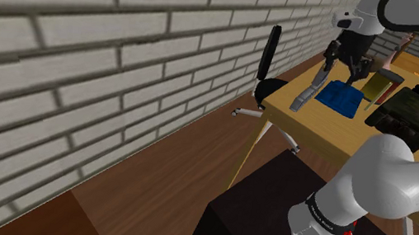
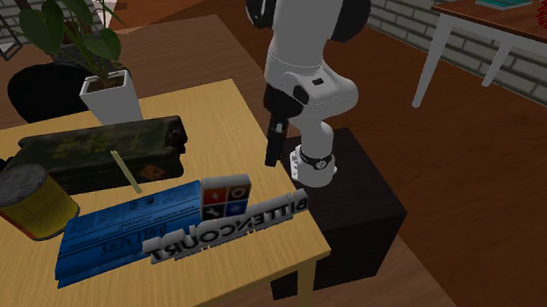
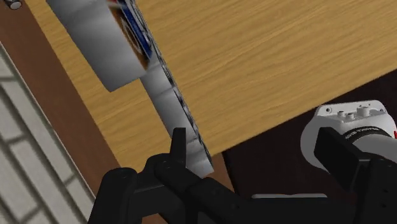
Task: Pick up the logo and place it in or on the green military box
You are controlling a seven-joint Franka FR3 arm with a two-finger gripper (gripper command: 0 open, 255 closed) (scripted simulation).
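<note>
Your claw (image 1: 345, 65) hangs above the bench (image 2: 250, 129); you cannot tell how wide it stands. Below it and off to one side, the grey lettered logo (image 2: 229, 226) lies along the bench edge, just beside a blue box (image 2: 127, 234). Come down square across the logo's thin bar, clear of that box. Farther from the claw sits the green military box (image 2: 101, 151).

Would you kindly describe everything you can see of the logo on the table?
The logo is a row of thick grey block letters, reading mirrored in the second exterior view, with a square panel of blue, red and white tiles above its middle. It rests, seemingly upright, on the light wooden table along its edge, close beside a blue box. The open tool hangs near it without holding it.
</note>
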